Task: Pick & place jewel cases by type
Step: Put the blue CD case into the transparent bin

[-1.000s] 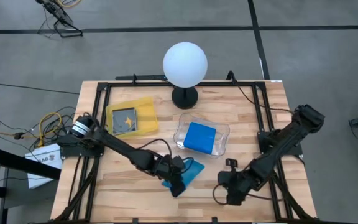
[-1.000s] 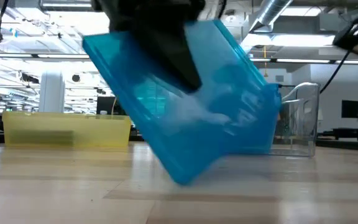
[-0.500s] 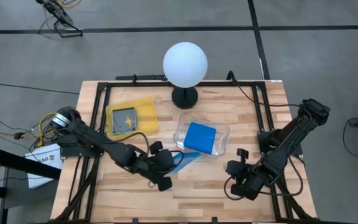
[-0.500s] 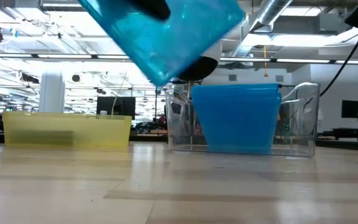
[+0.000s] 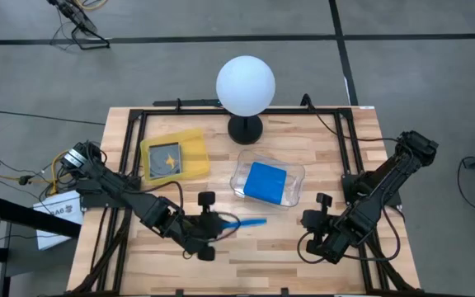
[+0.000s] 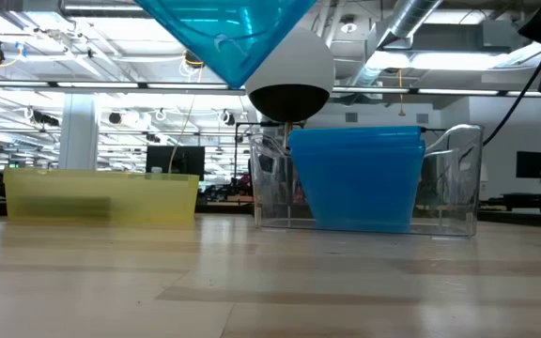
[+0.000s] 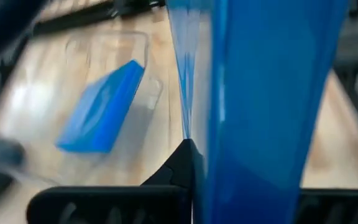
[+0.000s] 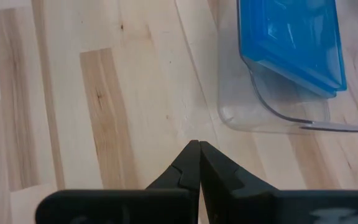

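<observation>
Wooden worktop (image 5: 171, 256), framed by black rails. Toward the far left corner, a yellow shallow tray (image 5: 174, 155) is set, with one dark jewel case (image 5: 166, 160) lying flat inside it. Near the front edge, left of centre, the left gripper (image 5: 221, 224) is held above the boards, its jaws pinching a blue jewel case (image 5: 246, 222) that is turned on edge and seen as a thin strip from above; in the low view only a lower corner of this case (image 6: 228, 33) is seen, raised clear of the surface. At the middle of the far edge, a white globe lamp (image 5: 245, 85) on a black base is stood. Just in front of it, around the centre of the worktop, a clear plastic tray (image 5: 293, 186) is placed, holding a stack of blue jewel cases (image 5: 265, 181). Near the front right corner, the right gripper (image 5: 312, 220) is held well above bare boards, its jaws pressed together on nothing.
</observation>
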`<action>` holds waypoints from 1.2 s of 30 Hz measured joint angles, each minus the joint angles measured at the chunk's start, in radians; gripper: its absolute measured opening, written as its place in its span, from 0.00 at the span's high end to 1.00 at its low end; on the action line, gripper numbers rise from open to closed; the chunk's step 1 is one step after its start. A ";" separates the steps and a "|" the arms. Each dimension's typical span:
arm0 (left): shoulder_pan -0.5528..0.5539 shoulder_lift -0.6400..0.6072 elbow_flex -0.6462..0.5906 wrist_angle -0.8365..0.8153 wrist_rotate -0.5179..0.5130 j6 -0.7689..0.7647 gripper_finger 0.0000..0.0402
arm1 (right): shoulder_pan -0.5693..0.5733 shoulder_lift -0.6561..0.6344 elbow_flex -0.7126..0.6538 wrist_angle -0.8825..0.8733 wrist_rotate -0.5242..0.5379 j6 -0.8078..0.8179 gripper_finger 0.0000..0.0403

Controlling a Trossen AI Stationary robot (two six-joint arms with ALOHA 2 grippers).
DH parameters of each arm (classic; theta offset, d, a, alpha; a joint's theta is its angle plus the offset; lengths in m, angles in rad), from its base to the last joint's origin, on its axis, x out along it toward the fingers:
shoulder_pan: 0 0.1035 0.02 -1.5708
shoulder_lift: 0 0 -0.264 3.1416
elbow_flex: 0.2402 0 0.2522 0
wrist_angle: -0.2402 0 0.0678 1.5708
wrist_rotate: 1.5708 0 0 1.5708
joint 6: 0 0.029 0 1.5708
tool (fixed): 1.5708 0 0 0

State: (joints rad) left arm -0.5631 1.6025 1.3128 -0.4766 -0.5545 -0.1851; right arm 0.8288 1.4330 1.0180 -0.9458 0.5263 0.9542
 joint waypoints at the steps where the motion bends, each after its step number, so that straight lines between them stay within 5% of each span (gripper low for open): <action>1: 0.005 0.000 0.000 0.006 0.000 -0.083 0.98 | 0.000 0.000 0.000 0.000 0.000 0.010 1.00; 8: 0.028 0.000 0.000 0.050 0.075 -0.522 0.98 | -0.008 0.000 0.000 0.004 0.000 0.074 1.00; 21: 0.011 0.000 0.000 -0.050 -0.006 -0.131 0.99 | -0.008 0.001 0.000 0.021 -0.003 0.063 1.00; 28: -0.012 0.000 0.000 -0.261 -0.238 -0.103 0.99 | -0.051 0.001 0.000 0.015 -0.001 0.051 1.00; 36: -0.008 0.000 -0.039 -0.065 -0.269 0.225 0.99 | -0.106 0.001 0.000 0.015 0.025 -0.094 1.00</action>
State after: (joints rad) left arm -0.5712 1.6024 1.2735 -0.5418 -0.8234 0.0399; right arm 0.7224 1.4338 1.0180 -0.9307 0.5517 0.8607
